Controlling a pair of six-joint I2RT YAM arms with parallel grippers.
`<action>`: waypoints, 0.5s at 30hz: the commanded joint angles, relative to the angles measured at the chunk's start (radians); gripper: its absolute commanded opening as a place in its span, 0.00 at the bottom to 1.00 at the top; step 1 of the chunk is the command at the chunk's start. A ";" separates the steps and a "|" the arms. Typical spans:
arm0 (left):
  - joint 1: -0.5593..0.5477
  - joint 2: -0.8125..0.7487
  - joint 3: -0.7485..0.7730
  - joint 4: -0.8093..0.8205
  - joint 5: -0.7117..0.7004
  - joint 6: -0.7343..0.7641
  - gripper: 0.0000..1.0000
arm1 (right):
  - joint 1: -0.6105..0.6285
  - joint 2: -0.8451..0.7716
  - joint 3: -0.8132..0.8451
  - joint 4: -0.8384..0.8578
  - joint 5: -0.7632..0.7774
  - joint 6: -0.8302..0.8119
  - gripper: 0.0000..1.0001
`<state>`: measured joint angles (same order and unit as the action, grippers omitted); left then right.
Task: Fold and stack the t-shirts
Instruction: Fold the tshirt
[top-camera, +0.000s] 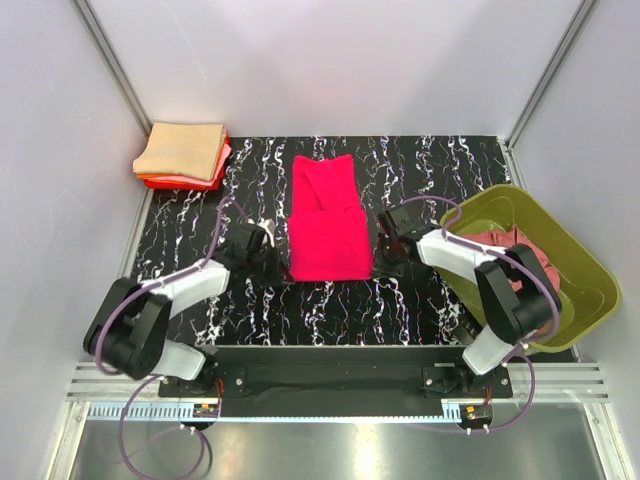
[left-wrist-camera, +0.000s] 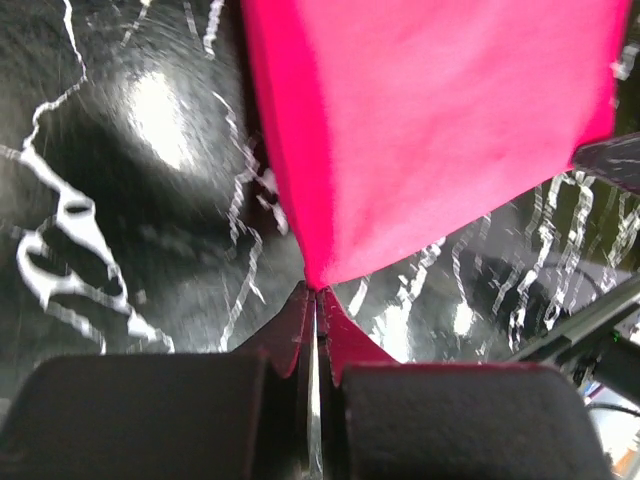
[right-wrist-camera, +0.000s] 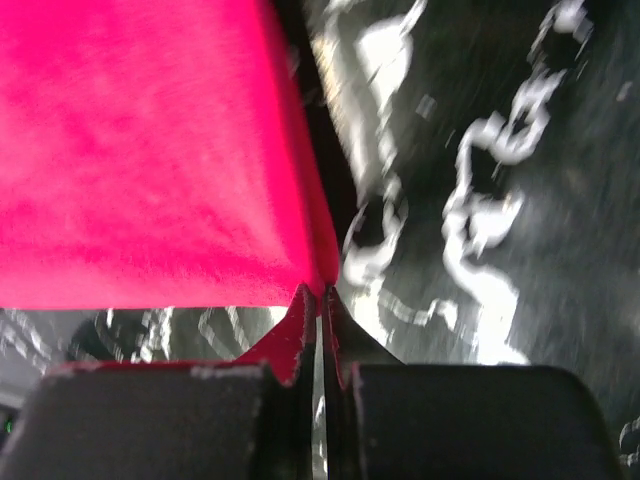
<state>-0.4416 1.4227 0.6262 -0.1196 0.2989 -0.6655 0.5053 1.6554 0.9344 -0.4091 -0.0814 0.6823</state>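
Left tool (left-wrist-camera: 315, 292) and right tool (right-wrist-camera: 318, 290) each clamped a near corner of the crimson shirt (top-camera: 328, 215); its long axis ran near-to-far.

A black bench with white marble veining (top-camera: 430, 170) carries 1 olive-green rectangular plastic tub (top-camera: 585, 262), set askew at its right edge, between plain pale walls (top-camera: 330, 60).

Crimson shirt (left-wrist-camera: 430, 130) cropped in wrist views; rose shirt (top-camera: 497, 240) half hidden behind right arm (top-camera: 505, 295).
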 joint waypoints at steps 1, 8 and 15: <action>-0.009 -0.152 0.029 -0.118 -0.081 0.050 0.00 | 0.036 -0.127 -0.029 -0.049 -0.004 -0.035 0.00; -0.052 -0.376 -0.029 -0.245 -0.087 0.031 0.00 | 0.087 -0.339 -0.126 -0.130 -0.017 0.003 0.00; -0.140 -0.611 -0.013 -0.377 -0.109 -0.048 0.00 | 0.145 -0.615 -0.172 -0.230 -0.060 0.088 0.00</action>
<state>-0.5541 0.8795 0.5930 -0.4332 0.2306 -0.6739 0.6300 1.1427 0.7757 -0.5640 -0.1188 0.7235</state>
